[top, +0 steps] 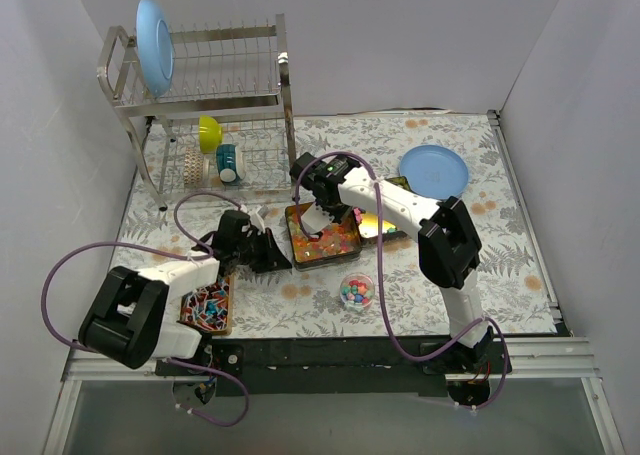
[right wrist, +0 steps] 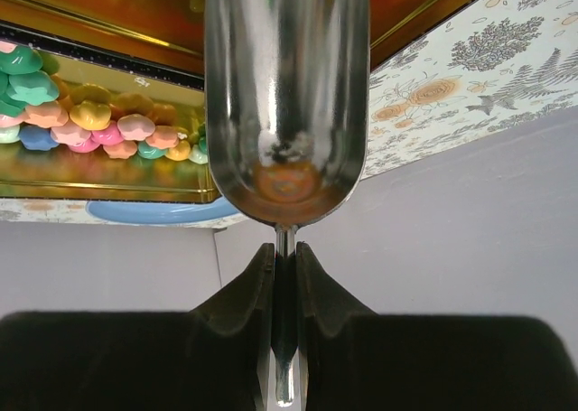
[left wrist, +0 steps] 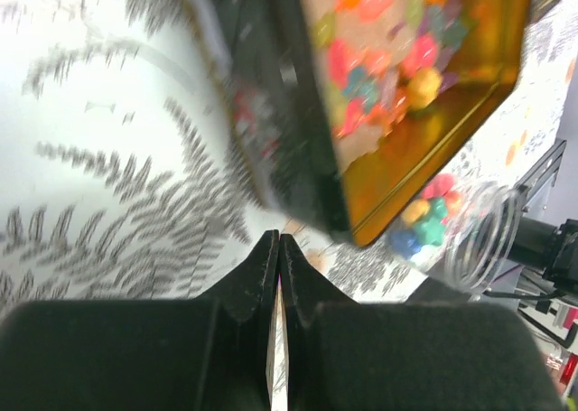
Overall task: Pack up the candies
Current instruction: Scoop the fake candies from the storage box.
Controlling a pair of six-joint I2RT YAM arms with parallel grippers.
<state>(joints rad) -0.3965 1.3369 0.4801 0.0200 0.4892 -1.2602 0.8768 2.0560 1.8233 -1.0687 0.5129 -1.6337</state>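
Note:
The candies [top: 325,240] lie in an open gold-lined tin [top: 296,255] at mid-table; they also show in the left wrist view [left wrist: 379,68] and the right wrist view [right wrist: 81,122]. A small clear cup [top: 357,291] in front of the tin holds a few more candies [left wrist: 424,217]. My right gripper [top: 320,213] is shut on the handle of a shiny metal scoop [right wrist: 287,95], whose bowl hangs over the tin. My left gripper [top: 281,261] is shut and empty, its tips [left wrist: 278,239] right at the tin's near-left corner.
An open box full of small colourful things lies by the left arm. A blue plate [top: 433,170] sits at the back right, with a dark object [top: 385,220] beside the tin. A dish rack [top: 210,105] holding a plate and cups stands at the back left.

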